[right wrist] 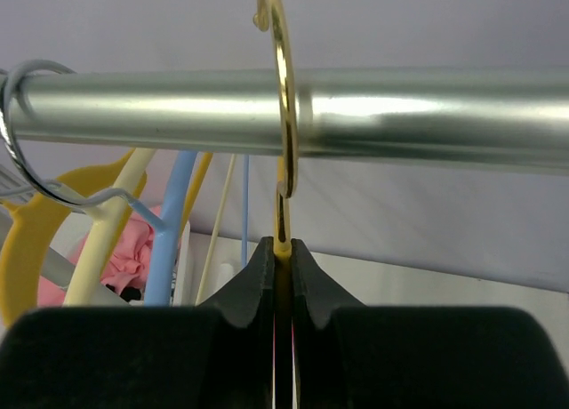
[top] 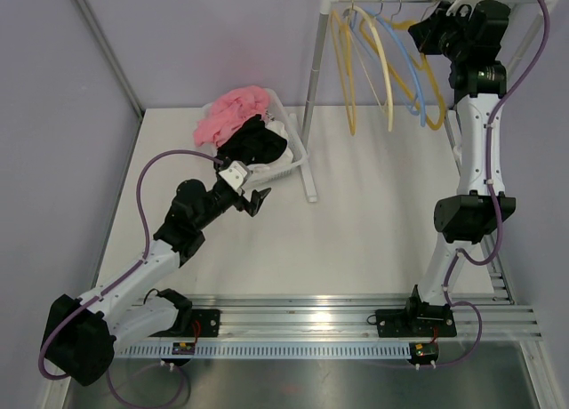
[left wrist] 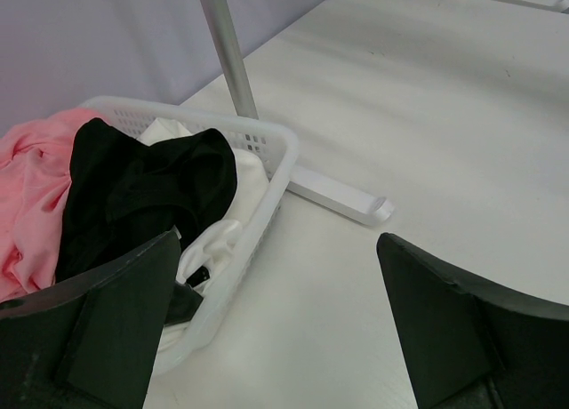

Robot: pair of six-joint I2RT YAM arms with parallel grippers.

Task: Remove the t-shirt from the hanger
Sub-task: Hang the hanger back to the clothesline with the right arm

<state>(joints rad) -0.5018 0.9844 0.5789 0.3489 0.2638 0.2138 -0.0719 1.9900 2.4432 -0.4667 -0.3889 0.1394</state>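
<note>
We see no t-shirt on the hangers. A black garment (left wrist: pixel 151 187), likely the shirt already off, lies atop the heap in the white basket (left wrist: pixel 277 147). The gold hanger (right wrist: pixel 283 89) hooks over the rail (right wrist: pixel 427 116), with our right gripper (right wrist: pixel 282 249) pinched on its neck. Our left gripper (left wrist: pixel 276 258) hangs spread beside the basket, holding nothing. We judge this the closing step: next, the right jaws should part and back away without snagging the hook.

A white bench (top: pixel 373 222) fills the middle of the top view. At its upper left rest a white laundry basket (left wrist: pixel 277 151) and, just beside it, the rack's foot (left wrist: pixel 342 198).
</note>
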